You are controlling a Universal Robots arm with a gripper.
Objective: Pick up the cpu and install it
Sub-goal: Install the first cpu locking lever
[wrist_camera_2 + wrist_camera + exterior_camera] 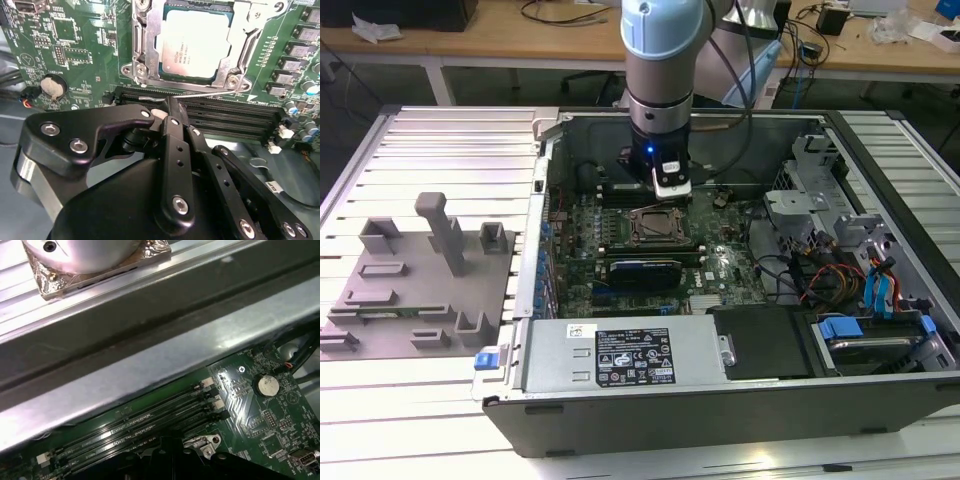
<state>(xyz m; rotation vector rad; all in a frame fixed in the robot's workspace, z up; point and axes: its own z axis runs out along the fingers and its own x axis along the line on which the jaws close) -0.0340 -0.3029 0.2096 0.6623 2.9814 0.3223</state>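
The cpu, a pale silvery square, lies in the motherboard socket with the metal load frame around its edges. In the exterior view the socket is in the middle of the open computer case, and my gripper hangs just above its far edge. In the second wrist view the black fingers come together at the gripper tip, shut with nothing held. The tip sits at the thin wire lever that runs along the socket's edge, over the memory slots.
A grey fixture plate with blocks lies on the exterior view's left. The power supply lines the case's near side. Cables and drive bays crowd the right. A coin cell sits on the board. The case wall is close.
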